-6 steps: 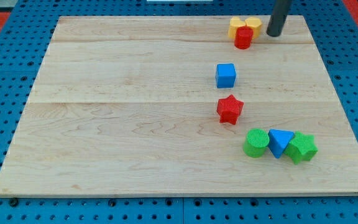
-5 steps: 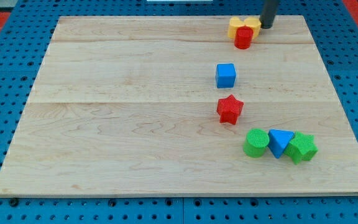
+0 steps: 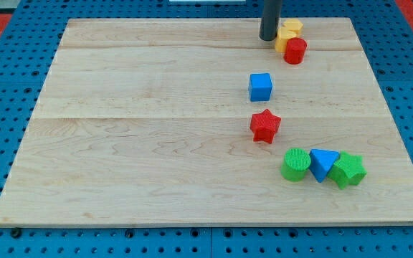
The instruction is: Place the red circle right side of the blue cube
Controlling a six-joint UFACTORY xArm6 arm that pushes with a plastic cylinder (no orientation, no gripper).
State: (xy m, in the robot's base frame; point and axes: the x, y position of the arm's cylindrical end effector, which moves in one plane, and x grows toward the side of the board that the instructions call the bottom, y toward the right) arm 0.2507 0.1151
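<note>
- Near the view's top: my tip [image 3: 268, 38] (a bare rod, holding nothing) beside the yellow blocks [image 3: 287, 34].
- Red circle [image 3: 295, 51] touches them, up-right of the blue cube [image 3: 260, 87], apart.

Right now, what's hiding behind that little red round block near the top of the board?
Behind the red circle sit yellow blocks, touching it and partly covered, so their shapes are unclear. My tip stands just to their left in the view.

My tip [image 3: 268, 38] touches the yellow blocks [image 3: 287, 33] from nine o'clock; the red circle [image 3: 295, 51] sits at their five o'clock, at one o'clock of the blue cube [image 3: 260, 87].
</note>
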